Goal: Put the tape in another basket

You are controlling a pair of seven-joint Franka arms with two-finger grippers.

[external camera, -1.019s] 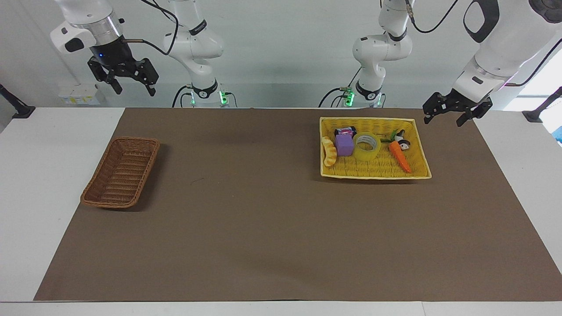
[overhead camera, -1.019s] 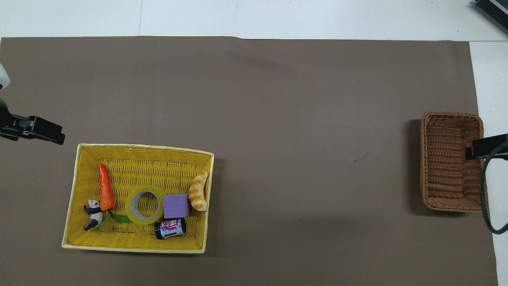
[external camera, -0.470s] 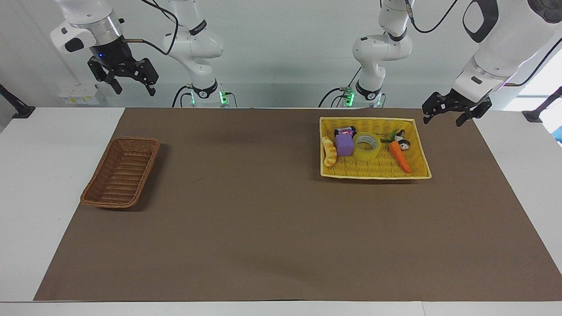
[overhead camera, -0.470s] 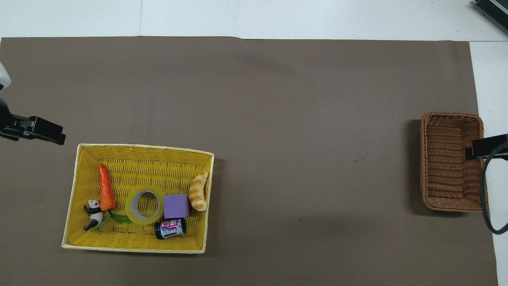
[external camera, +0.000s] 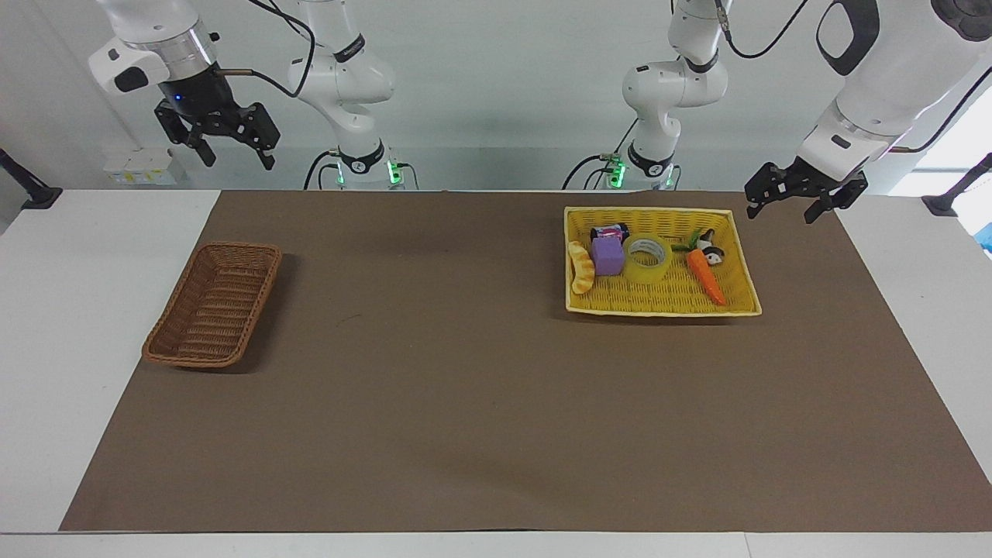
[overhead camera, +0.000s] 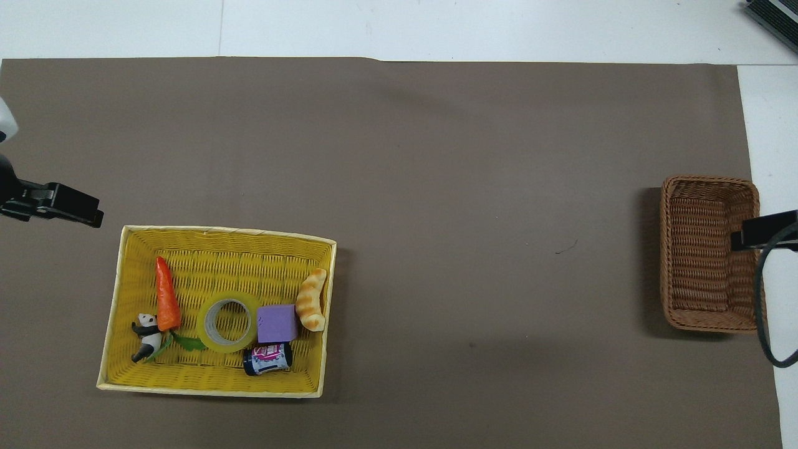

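Note:
The yellow tape roll (external camera: 649, 260) lies flat in the shallow yellow basket (external camera: 659, 310), between a purple cube (external camera: 607, 256) and a toy carrot (external camera: 706, 277). It also shows in the overhead view (overhead camera: 227, 323). The dark brown wicker basket (external camera: 213, 314) stands empty at the right arm's end of the table. My left gripper (external camera: 780, 215) is open and empty, in the air beside the yellow basket. My right gripper (external camera: 239, 161) is open and empty, high above the right arm's end of the table.
The yellow basket also holds a bread piece (external camera: 580, 267), a small dark can (external camera: 609, 232) and a panda figure (external camera: 709, 249). A brown mat (external camera: 465, 387) covers most of the white table.
My left gripper has drifted very slightly. Nothing on the table has moved.

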